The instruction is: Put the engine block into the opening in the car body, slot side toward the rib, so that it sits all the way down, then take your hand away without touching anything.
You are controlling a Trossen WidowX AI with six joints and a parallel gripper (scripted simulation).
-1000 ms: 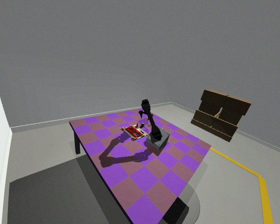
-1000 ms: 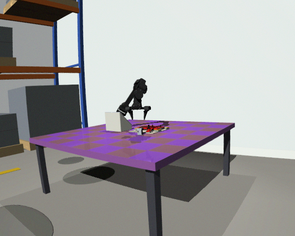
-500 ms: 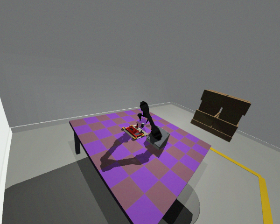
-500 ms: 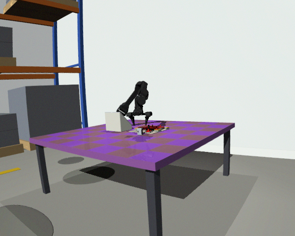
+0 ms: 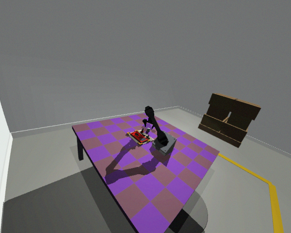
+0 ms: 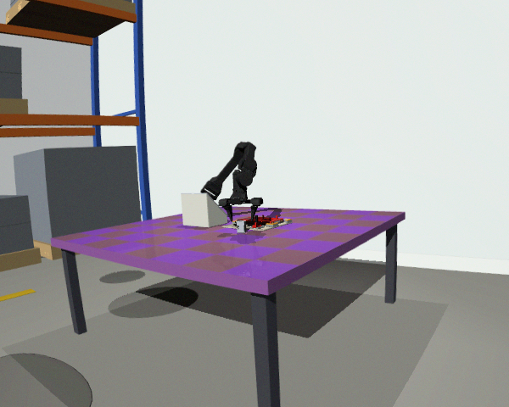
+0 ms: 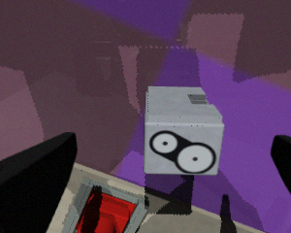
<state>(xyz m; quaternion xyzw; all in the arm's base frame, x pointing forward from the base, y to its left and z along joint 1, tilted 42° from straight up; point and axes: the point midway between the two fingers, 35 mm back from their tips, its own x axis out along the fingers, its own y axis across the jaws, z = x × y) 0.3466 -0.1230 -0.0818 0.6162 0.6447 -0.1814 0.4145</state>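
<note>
The grey engine block (image 5: 148,129) (image 6: 241,226) (image 7: 184,148) stands upright beside the car body's tray. In the wrist view its face with two pulley discs is toward the camera, and a small dark slot shows at its top right. The red car body (image 5: 143,138) lies on the beige tray; a dark gap shows in its top, but the rib cannot be made out. My gripper (image 5: 148,125) (image 6: 242,219) (image 7: 173,143) is open and empty, pointing down above the block. In the wrist view the block lies between the two widely spread fingers, nearer the middle, touching neither.
The beige tray (image 7: 165,224) reaches under the left finger in the wrist view. A red part (image 7: 117,201) sits in a grey frame on it, close to the block. The arm's pedestal (image 5: 169,144) (image 6: 194,210) stands beside the tray.
</note>
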